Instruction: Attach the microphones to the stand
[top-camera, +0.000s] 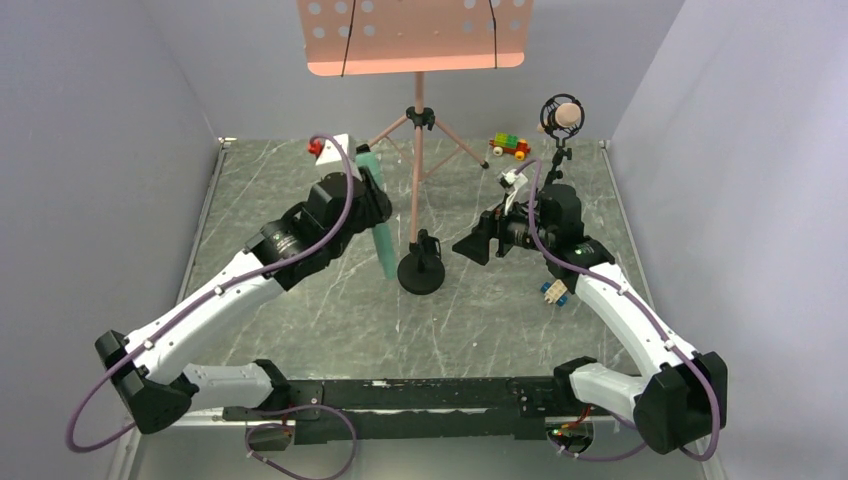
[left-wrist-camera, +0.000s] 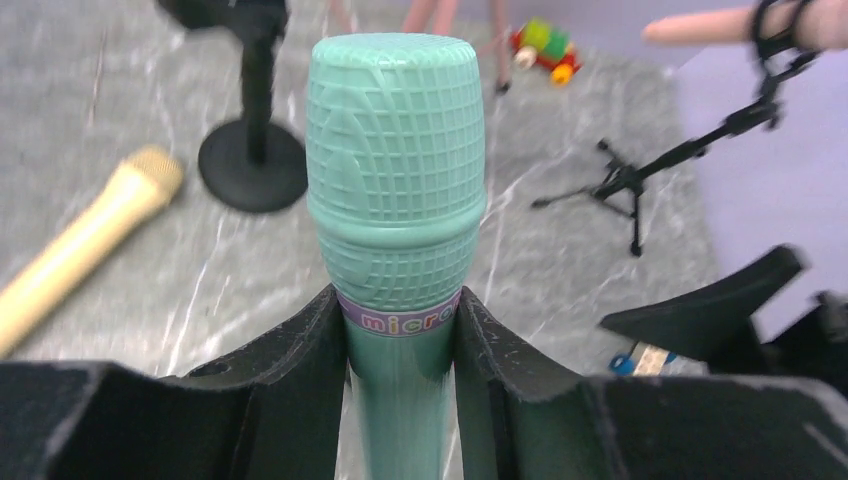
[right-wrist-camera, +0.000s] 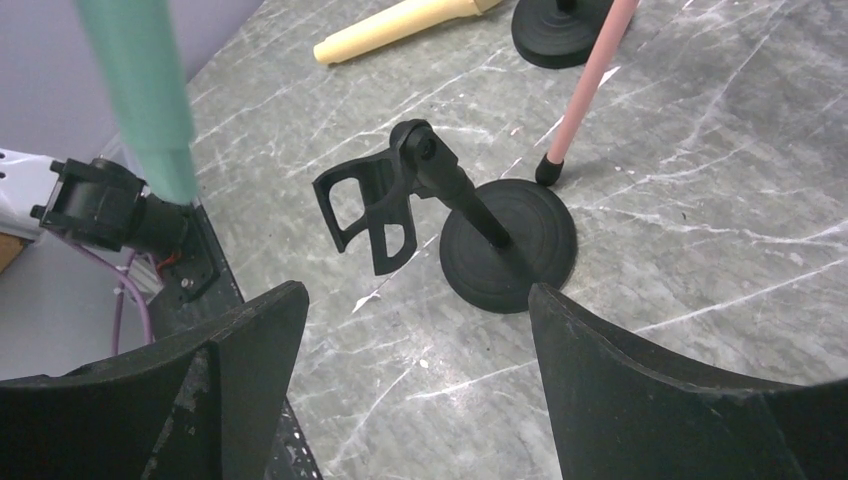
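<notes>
Right gripper (right-wrist-camera: 417, 310) gapes wide, facing the black round-base stand (right-wrist-camera: 508, 245) mid-desk. Left gripper (left-wrist-camera: 400, 320) clamps the teal microphone (left-wrist-camera: 396, 170), just left of that stand. A pink music-stand leg (right-wrist-camera: 585, 90) lands beside the base. Yellow microphone (right-wrist-camera: 400, 25) lies flat, leftward. Far-right corner: pink microphone (top-camera: 563, 117) on a tripod holder (left-wrist-camera: 625, 185), brick car (top-camera: 509, 146) nearby.

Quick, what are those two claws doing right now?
Left gripper: closed on the teal microphone.
Right gripper: open, holding nothing.
</notes>
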